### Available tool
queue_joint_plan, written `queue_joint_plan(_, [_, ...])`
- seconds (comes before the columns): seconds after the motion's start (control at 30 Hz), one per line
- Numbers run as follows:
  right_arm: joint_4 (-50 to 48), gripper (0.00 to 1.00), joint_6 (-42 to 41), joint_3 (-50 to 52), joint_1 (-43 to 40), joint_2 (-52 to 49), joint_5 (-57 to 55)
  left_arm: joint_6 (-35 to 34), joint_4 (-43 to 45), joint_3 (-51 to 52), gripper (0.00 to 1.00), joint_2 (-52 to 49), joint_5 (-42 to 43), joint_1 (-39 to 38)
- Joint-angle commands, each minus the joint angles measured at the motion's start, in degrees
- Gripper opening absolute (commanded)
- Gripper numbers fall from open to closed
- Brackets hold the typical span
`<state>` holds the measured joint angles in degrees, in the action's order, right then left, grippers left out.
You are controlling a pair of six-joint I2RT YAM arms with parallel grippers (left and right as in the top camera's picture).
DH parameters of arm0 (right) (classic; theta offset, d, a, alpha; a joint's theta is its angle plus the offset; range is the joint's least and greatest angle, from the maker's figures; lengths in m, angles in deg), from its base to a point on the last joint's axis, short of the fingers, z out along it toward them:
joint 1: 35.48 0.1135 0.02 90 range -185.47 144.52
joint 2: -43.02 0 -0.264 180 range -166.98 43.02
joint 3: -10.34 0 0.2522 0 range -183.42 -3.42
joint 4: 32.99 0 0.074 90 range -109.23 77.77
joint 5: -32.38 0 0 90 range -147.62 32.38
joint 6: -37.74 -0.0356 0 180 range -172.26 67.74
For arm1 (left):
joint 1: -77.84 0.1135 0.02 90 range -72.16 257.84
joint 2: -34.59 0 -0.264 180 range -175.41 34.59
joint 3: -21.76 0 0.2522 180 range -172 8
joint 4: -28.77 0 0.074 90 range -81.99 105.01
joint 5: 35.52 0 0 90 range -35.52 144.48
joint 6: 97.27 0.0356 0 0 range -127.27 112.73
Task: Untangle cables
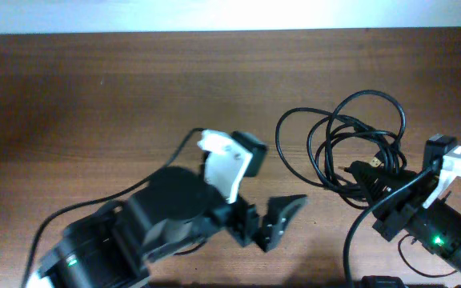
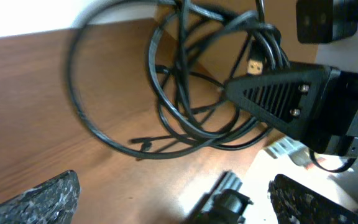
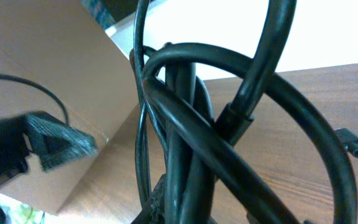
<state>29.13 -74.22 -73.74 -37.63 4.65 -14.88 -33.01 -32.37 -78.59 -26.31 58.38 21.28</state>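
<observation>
reaching into the loops from the left while the right holds the knot

the left fingers (image 1: 285, 212) are spread wide with nothing between them. they hover over bare brown wooden table (image 1: 134, 96), near the tangle but not touching it. in the left wrist view both finger pads sit at the bottom corners of the frame and the tangle lies ahead of them.

next along, the tangle of thin black cables (image 1: 350, 148) hangs in the air above the right half of the table. several loops fan out to the left and towards the back edge, and they cross each other where they gather at the right. a small metal-tipped usb plug (image 2: 254, 65) shows in the middle of that gathering.

furthest right, the right fingers (image 1: 398, 196) are clamped on the gathered strands. the right wrist view shows the cords bunched and crossing right at the grip.

judged from this, the step in hand is for the free left fingers to take one strand and draw it clear. to do it well:

- pick the outermost left loop, which hangs free above the wood, rather than the crossings near the plug.
- come in with the fingers astride a single cord, so that a second one is not pinched with it.
- pull leftwards and low, away from the right grip, which should act as the anchor.
- stop if the whole bundle starts to drag, since that would suggest the knot is tightening.
</observation>
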Motion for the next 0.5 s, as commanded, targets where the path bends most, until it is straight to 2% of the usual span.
queue_joint_plan(0.0, [-3.3,0.04,-6.1,-0.46,-0.11,0.02,-5.44,-5.46,2.29,-0.52,0.99,-2.54,6.19,0.2])
queue_joint_plan(0.17, [-8.83,0.04,-13.11,-0.46,-0.11,0.02,-6.82,-17.44,9.05,-0.5,0.99,-3.87,6.21,-0.02])
queue_joint_plan(0.33, [-8.81,0.04,-13.07,-0.46,-0.11,0.02,-3.96,-22.01,11.98,-0.52,0.99,-9.33,6.64,-0.17])
queue_joint_plan(0.47, [-9.22,0.04,-13.07,-0.46,-0.11,0.02,-3.37,-22.47,11.78,-0.52,0.99,-9.64,6.51,-0.17])
